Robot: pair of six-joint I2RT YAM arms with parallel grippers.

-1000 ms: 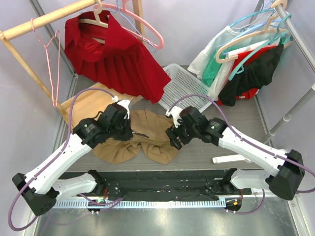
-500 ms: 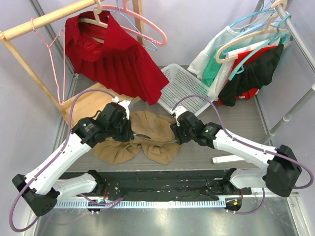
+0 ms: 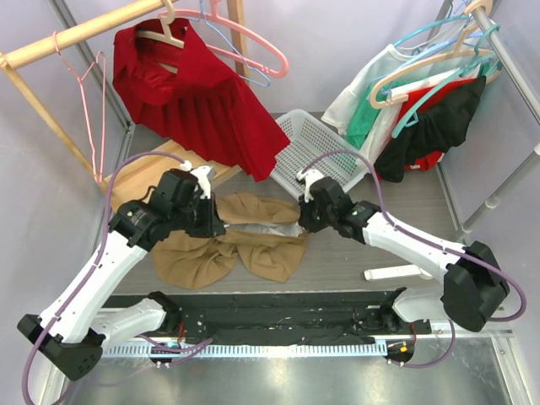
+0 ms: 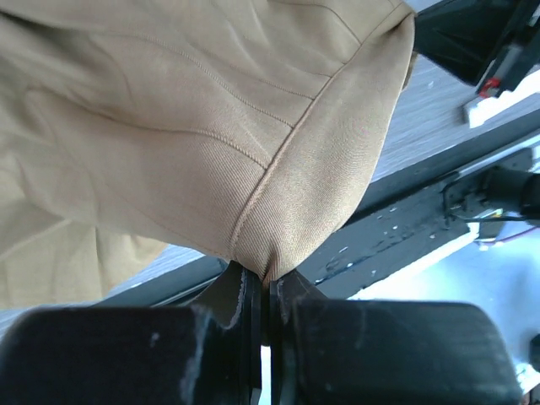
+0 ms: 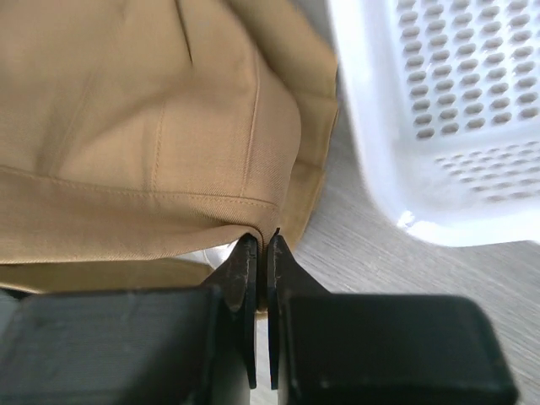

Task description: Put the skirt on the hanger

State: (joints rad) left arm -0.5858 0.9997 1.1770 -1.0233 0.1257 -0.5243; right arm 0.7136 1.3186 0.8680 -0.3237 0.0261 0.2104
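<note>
Tan fabric skirt (image 3: 253, 245) heaped on the grey table (image 3: 396, 232), centre front. Left end effector (image 3: 216, 226) on its left edge, right end effector (image 3: 304, 221) on its right edge. Just behind, white perforated plastic basket (image 3: 321, 148). Front right, well apart, white plastic bar (image 3: 392, 272).

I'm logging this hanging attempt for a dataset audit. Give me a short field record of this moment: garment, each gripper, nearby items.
garment: tan fabric skirt, crumpled on the grey table, not yet hung
left gripper: shut on a fold of the skirt
right gripper: shut on the skirt's stitched edge
nearby: white perforated plastic basket, beside the skirt on the right gripper's side
</note>
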